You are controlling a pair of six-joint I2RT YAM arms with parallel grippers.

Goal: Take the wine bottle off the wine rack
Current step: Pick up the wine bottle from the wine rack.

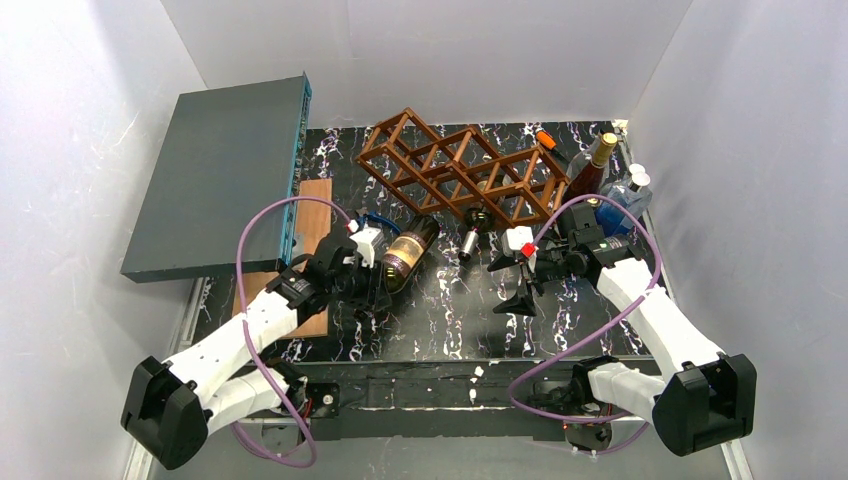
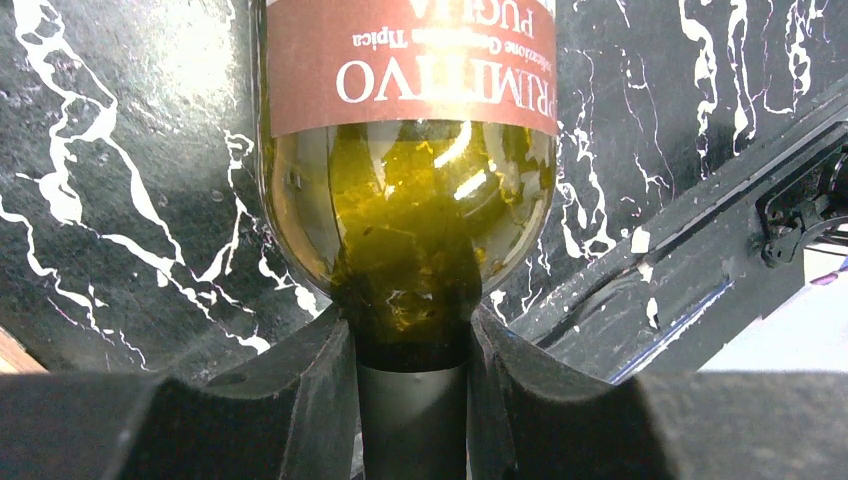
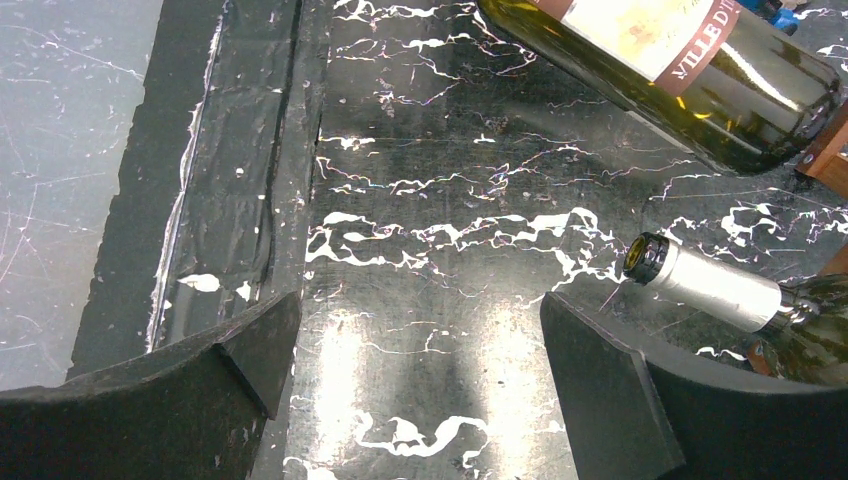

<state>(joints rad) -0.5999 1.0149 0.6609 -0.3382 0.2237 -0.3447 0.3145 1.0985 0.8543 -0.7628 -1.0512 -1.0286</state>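
Wine bottle (image 1: 408, 252) lies outside the wooden wine rack (image 1: 460, 170), just in front of its left end, over the black marbled tabletop (image 1: 440, 315). Left gripper (image 2: 412, 345) pinches the bottle neck. Right gripper (image 3: 420, 345) is spread wide above the tabletop.

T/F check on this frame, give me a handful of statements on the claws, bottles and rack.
1. The left claw is shut on the neck of the green glass wine bottle with the red-brown label. True.
2. The right claw grips the bottle with the silver foil neck. False: it is open and holds nothing; that neck lies just beyond one finger.
3. The brown wooden lattice rack stands on the grey flat box. False: it stands on the black marbled table, with the box to its left.
4. The silver foil neck sticks out of the rack's near side. True.
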